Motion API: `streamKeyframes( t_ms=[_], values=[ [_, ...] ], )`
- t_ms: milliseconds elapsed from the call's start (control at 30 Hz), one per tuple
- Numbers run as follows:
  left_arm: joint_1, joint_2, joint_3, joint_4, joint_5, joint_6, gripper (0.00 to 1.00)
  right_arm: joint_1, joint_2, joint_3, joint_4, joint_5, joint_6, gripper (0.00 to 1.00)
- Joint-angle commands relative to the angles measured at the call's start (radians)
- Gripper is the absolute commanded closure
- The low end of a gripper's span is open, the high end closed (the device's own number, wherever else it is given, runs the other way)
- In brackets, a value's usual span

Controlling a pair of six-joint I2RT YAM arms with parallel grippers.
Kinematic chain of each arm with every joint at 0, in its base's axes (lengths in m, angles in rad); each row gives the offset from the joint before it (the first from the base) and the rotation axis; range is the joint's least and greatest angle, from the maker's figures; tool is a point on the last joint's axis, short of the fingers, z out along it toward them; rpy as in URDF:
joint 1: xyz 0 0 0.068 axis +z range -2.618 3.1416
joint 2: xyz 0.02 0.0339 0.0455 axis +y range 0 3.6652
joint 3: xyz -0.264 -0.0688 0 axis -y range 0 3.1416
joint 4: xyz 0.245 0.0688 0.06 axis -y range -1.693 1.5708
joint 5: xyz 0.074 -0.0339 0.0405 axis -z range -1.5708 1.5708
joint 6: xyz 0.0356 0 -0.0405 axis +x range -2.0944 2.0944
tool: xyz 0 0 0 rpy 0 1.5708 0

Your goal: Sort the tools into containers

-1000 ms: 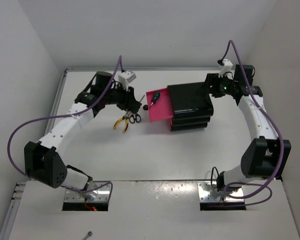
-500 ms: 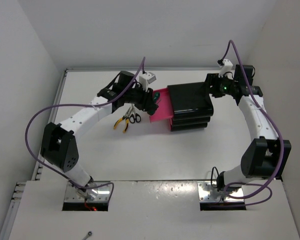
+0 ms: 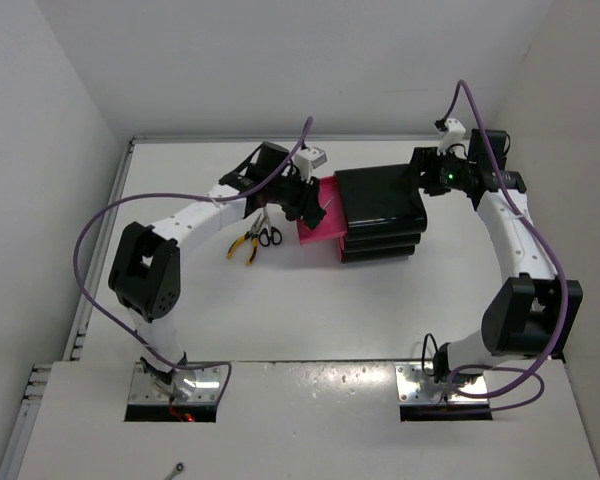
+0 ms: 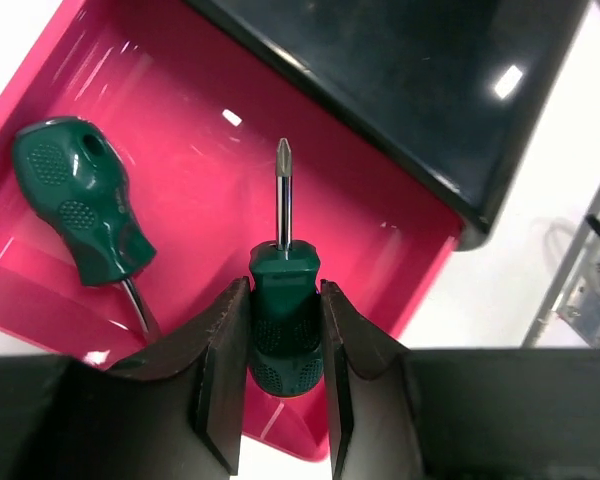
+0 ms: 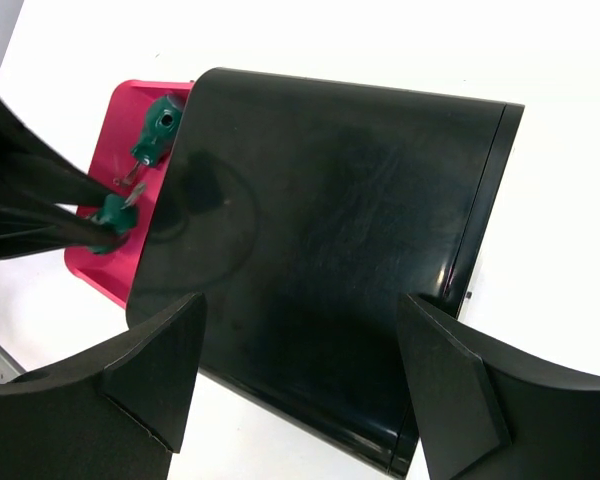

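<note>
The white tabletop (image 3: 310,300) carries a glossy black drawer box (image 3: 385,200) just right of its centre. Left of the box lie yellow-handled pliers (image 3: 242,247) and black-handled scissors (image 3: 269,237), just beside each other.

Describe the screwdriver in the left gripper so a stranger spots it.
Find the glossy black box; one pink drawer sticks out of it. Above that drawer, the left gripper pinches a green-handled screwdriver; the other green screwdriver lies loose in the drawer.
</note>
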Motion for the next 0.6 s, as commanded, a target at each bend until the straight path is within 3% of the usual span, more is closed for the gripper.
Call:
streamKeyframes(
  t_ms=[0, 133, 233, 333, 567],
  values=[
    [-0.017, 0.011, 0.045, 0.040, -0.016, 0.028, 0.71, 0.002, -0.024, 0.045, 0.008, -0.007, -0.013, 0.24],
    [-0.017, 0.029, 0.064, 0.040, -0.006, 0.038, 0.50, 0.002, -0.024, 0.045, 0.008, -0.007, -0.013, 0.24],
    [-0.017, 0.019, 0.076, 0.050, 0.019, 0.038, 0.42, 0.002, -0.024, 0.045, 0.008, -0.007, -0.013, 0.24],
    [-0.017, -0.006, 0.076, 0.086, 0.044, 0.038, 0.36, 0.002, -0.024, 0.045, 0.008, -0.007, -0.013, 0.24],
    [0.044, -0.217, 0.010, 0.221, 0.031, -0.088, 0.39, 0.002, -0.044, 0.045, 0.008, -0.007, -0.024, 0.24]
  ],
)
